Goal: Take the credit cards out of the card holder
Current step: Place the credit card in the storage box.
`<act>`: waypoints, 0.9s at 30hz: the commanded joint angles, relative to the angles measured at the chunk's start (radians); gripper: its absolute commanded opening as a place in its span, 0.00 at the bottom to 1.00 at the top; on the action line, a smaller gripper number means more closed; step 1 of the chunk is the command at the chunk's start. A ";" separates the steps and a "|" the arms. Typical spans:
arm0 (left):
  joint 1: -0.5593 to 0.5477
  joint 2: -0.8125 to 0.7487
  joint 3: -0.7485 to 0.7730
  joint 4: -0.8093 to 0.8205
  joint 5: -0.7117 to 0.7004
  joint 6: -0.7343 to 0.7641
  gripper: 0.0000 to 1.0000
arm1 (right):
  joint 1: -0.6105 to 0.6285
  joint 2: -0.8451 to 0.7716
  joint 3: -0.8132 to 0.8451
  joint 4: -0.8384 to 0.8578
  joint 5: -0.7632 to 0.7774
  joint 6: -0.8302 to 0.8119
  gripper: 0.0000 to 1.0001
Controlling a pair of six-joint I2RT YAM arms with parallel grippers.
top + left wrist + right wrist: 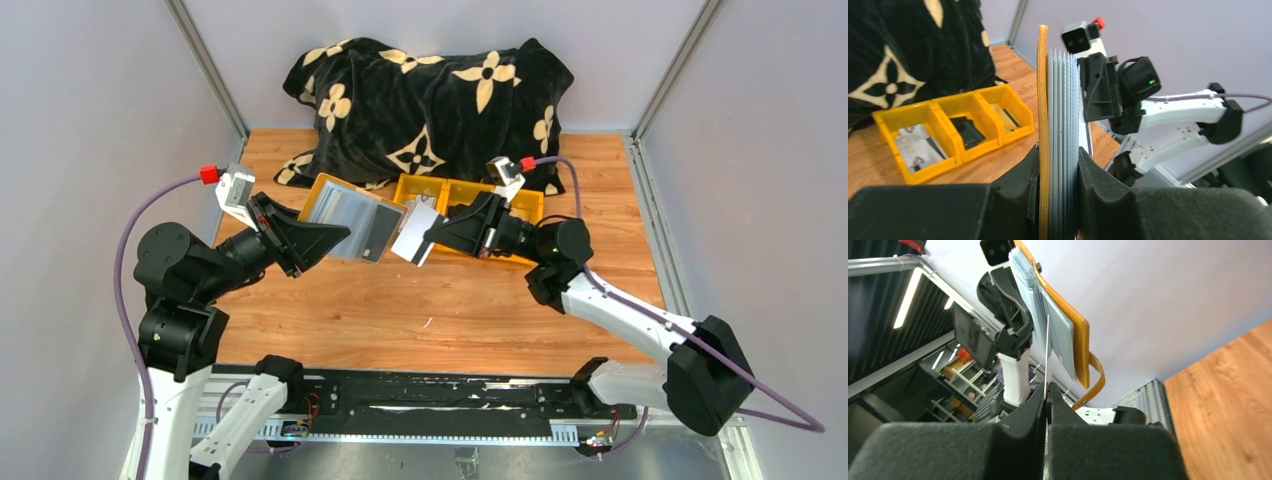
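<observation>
Quick update from our side: we've just pulled one card clear of the holder. Our left fingers [1100, 192] are clamped around the card holder [360, 222], squeezing it from both sides. It hangs in the air just left of centre in the overhead view, above the table [400, 310]. In the left wrist view it stands edge-on in the middle of the frame, with the mustard flap [1042, 100] on the left and the blue-grey pockets [1064, 110] fanned out beside it.

Our right fingers [1013, 435] are pinched fully closed on a single card [414, 238], which sits right at the centre of the overhead view, just beside the open end of the holder. In the right wrist view that card is only a thin pale line running up from the fingertips alongside the pockets. Its far edge is clear of the pocket.

What we think comes next: carry the free card over to the drop spot with the right arm. The left arm should hold the case steady while that happens. The yellow bins [520, 200] in the upper middle look like the obvious drop spot, though that's our guess. Then it's back in for the next pocket.
</observation>
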 commanded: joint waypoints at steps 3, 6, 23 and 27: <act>-0.001 -0.011 0.044 -0.035 -0.111 0.108 0.00 | -0.182 -0.080 -0.018 -0.201 -0.108 -0.061 0.00; -0.001 -0.024 0.036 -0.035 -0.100 0.117 0.00 | -0.242 -0.095 0.034 -0.500 -0.101 -0.234 0.00; -0.002 -0.042 -0.013 0.051 0.049 0.067 0.00 | -0.239 0.641 0.714 -1.245 0.168 -0.750 0.00; -0.002 -0.060 -0.033 0.086 0.039 0.060 0.00 | -0.225 0.780 0.843 -1.271 0.221 -0.763 0.00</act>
